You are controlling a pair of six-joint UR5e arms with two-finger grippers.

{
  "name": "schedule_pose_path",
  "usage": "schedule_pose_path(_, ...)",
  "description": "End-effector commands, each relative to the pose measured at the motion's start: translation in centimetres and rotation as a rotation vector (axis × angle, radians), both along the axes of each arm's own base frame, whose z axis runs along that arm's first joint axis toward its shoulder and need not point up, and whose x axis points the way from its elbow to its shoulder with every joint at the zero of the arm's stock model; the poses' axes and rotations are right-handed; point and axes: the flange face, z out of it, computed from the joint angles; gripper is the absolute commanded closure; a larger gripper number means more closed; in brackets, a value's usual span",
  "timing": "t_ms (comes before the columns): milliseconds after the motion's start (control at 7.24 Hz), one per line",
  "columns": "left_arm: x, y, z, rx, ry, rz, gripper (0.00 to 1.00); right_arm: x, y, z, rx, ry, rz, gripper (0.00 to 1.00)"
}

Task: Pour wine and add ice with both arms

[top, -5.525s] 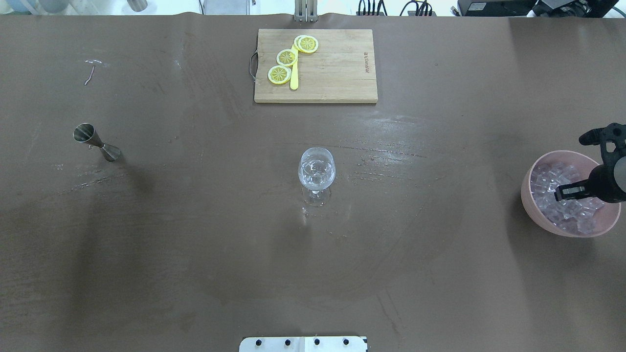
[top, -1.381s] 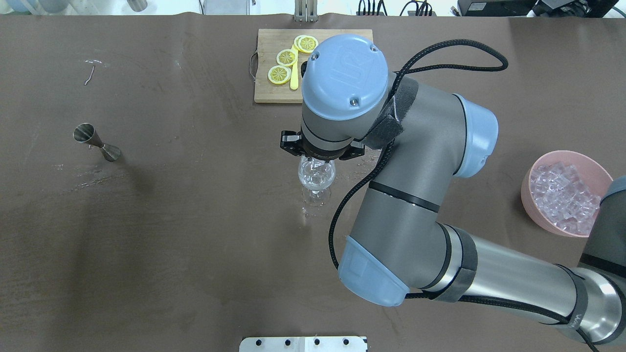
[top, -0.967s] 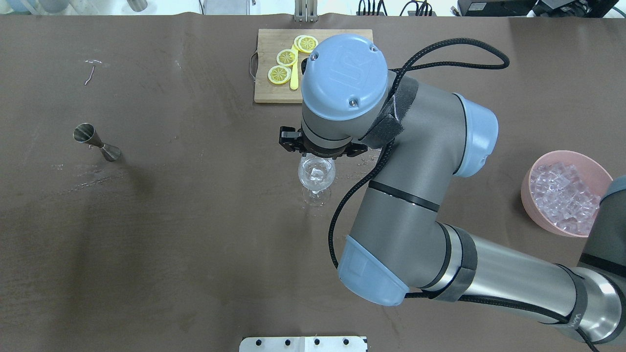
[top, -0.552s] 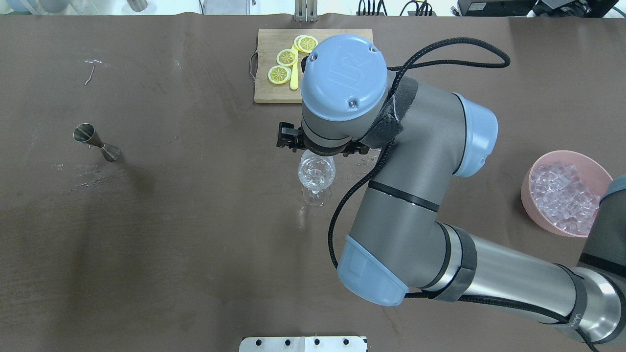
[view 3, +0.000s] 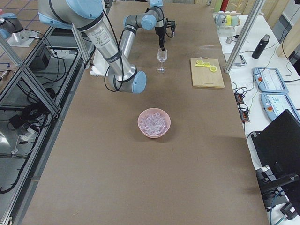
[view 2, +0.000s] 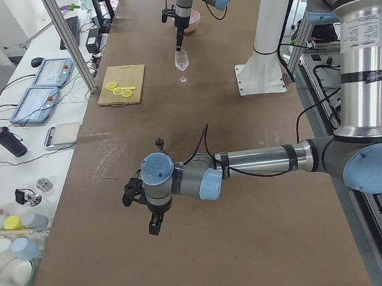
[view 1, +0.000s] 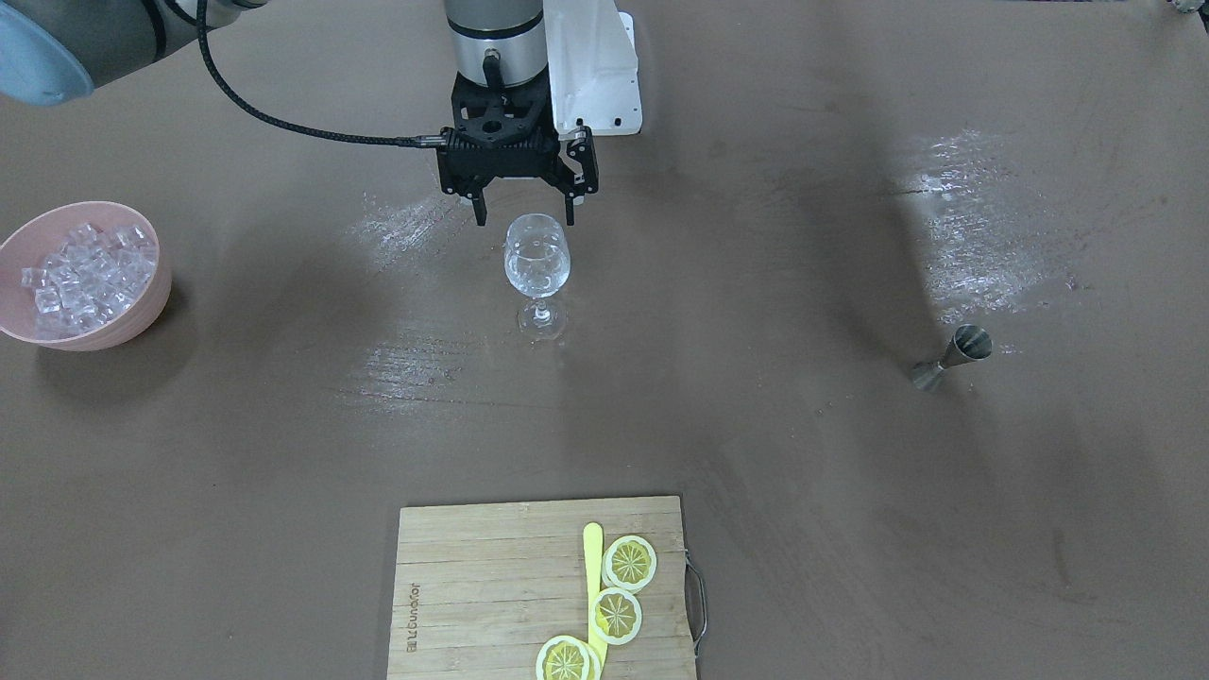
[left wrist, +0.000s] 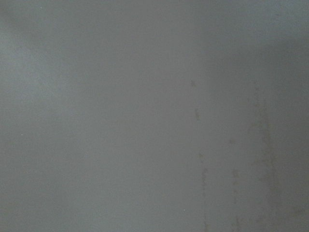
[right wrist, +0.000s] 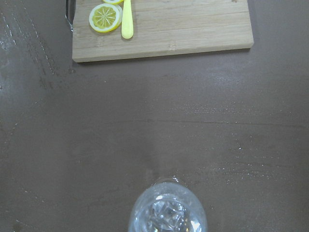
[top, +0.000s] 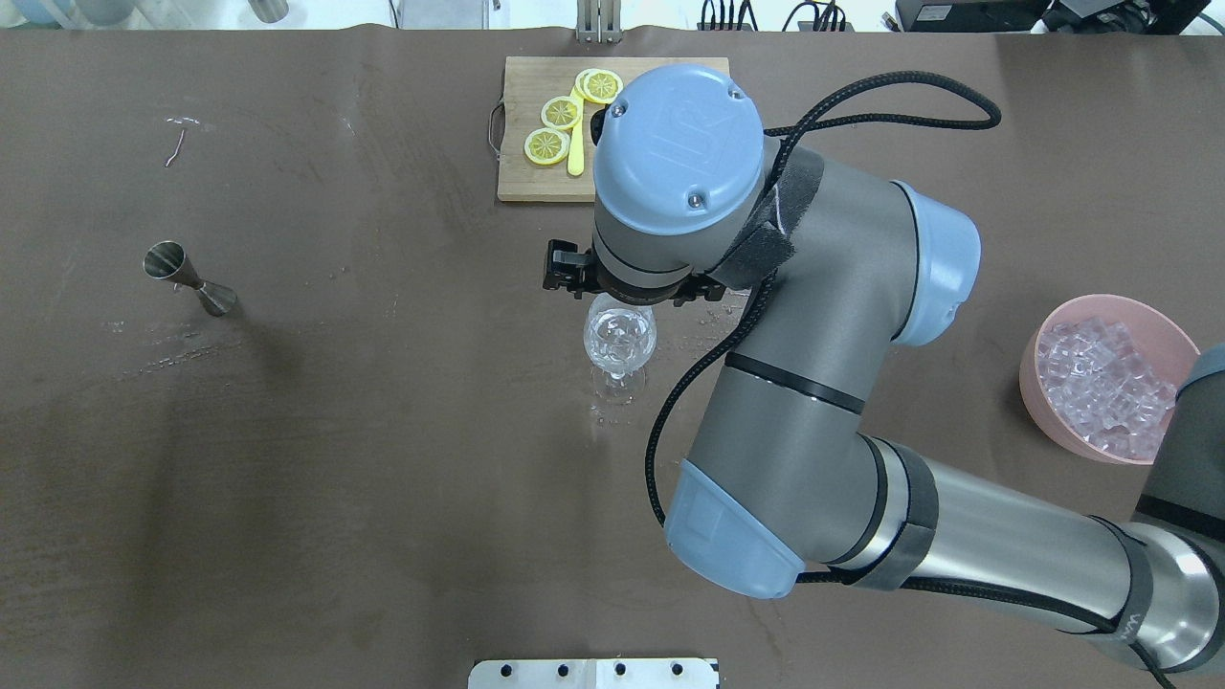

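Two lots of ice (view 1: 85,272) matter here: the heap in the pink bowl (view 1: 118,331) and the few cubes (right wrist: 166,212) lying in the wine glass (view 1: 536,264). Our right pincer (view 1: 525,212) hangs just above the glass rim, fingers (view 1: 480,212) spread wide with nothing between them. We judge this suits a straight drop into the glass, so no cube bounces onto the table (view 1: 283,425). The front-facing view shows that spread plainly; overhead, the right arm (top: 785,383) covers it. Only our right wrist camera looks down into the glass and shows cubes inside, with the cutting board (right wrist: 193,29) and lemon slices (right wrist: 105,17) beyond. Our left pincer (view 2: 154,223) appears only in the left side view, well apart from the glass; we cannot tell whether it is spread or clenched.
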Motion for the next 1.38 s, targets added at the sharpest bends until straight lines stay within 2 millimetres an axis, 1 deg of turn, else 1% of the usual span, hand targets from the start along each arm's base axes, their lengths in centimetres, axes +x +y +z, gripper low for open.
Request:
schedule_pose_path(0, 0.4, -0.1, -1.5, -0.059, 0.067, -0.063, 0.02, 3.0, -2.6, 0.6, -0.031, -0.019, -0.016, 0.00)
schedule_pose_path(138, 0.4, 0.1, -1.3, -0.060, 0.072, -0.056, 0.02, 5.1, -4.6, 2.1, -0.030, -0.006, -0.032, 0.00)
schedule_pose_path(276, 1.1, 1.0, -0.6, -0.074, 0.069, -0.041, 0.02, 6.9, -6.2, 4.3, -0.016, 0.021, -0.048, 0.00)
schedule_pose_path(414, 2.4, 1.0, -0.5, -0.049, 0.064, 0.015, 0.02, 10.2, -8.0, 6.1, -0.013, 0.021, -0.074, 0.00)
schedule_pose_path(552, 2.5, 1.1, -0.2, -0.042, 0.058, 0.047, 0.02, 15.1, -9.4, 9.1, -0.009, 0.013, -0.118, 0.00)
schedule_pose_path(691, 2.5, 1.2, -0.1, -0.050, 0.058, 0.046, 0.02, 19.5, -10.9, 12.2, -0.004, 0.010, -0.156, 0.00)
schedule_pose_path(829, 2.5, 1.2, -0.1, -0.048, 0.058, 0.046, 0.02, 23.4, -12.0, 15.9, -0.012, 0.024, -0.171, 0.00)
schedule_pose_path(967, 2.5, 1.2, -0.2, -0.048, 0.058, 0.047, 0.02, 27.0, -11.8, 20.2, 0.017, 0.069, -0.211, 0.00)
schedule_pose_path(1243, 2.5, 1.3, -0.1, -0.050, 0.058, 0.046, 0.02, 34.1, -10.1, 28.7, 0.037, 0.132, -0.287, 0.00)
